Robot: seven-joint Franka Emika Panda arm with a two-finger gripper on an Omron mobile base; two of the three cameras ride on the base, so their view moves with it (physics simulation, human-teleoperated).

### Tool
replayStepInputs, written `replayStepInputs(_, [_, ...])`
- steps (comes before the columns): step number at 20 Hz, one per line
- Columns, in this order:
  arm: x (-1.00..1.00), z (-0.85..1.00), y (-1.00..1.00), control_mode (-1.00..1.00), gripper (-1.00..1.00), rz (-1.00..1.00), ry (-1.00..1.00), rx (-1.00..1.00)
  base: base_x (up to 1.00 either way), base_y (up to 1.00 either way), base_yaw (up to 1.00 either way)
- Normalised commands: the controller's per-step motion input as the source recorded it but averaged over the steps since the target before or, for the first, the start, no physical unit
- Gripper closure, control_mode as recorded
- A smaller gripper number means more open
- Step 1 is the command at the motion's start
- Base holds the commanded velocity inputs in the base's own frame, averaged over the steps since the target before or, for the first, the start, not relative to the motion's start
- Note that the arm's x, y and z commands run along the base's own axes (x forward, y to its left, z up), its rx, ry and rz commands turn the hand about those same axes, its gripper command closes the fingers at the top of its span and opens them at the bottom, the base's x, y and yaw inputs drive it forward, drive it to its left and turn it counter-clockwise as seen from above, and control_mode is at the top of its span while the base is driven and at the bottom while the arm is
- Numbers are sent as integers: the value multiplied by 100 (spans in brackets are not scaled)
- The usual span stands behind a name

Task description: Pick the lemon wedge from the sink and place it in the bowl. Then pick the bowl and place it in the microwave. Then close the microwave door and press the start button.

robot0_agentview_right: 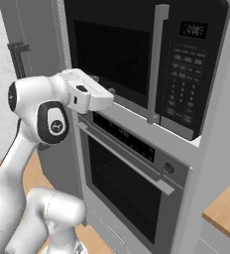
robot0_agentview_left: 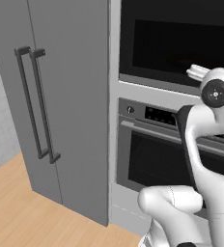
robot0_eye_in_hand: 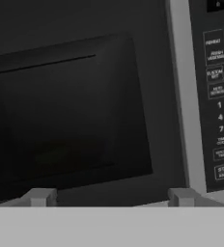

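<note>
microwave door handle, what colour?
Light grey, a vertical bar on the handle against the black microwave door. Clearest in the right base view.

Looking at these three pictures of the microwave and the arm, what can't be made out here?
- Inside the black boxy microwave: hidden by the dark glass of its shut black door; no bowl can be made out in the hand view.
- Keypad labels: blurred in the hand view, cut off at the right edge.
- Clock display: too small in the right base view.
- Gripper: jaws hidden by the white hand in the right base view.
</note>
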Motion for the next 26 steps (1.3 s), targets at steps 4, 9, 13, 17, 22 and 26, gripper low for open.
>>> replayStepInputs(4, [-100, 0, 0, -100, 100, 1, 0, 0, 0, 0, 0])
replayStepInputs(9, [-85, -4, -11, -100, 100, 0, 1, -2, 0, 0, 0])
replayStepInputs(13, [-60, -17, -14, -100, 100, 0, 0, -3, 0, 0, 0])
replayStepInputs(17, [-31, -13, -6, -100, 100, 0, 0, -4, 0, 0, 0])
replayStepInputs(22, [-4, -16, -3, -100, 100, 0, 2, -4, 0, 0, 0])
replayStepInputs(26, [9, 0, -16, -100, 100, 0, 0, 0, 0, 0, 0])
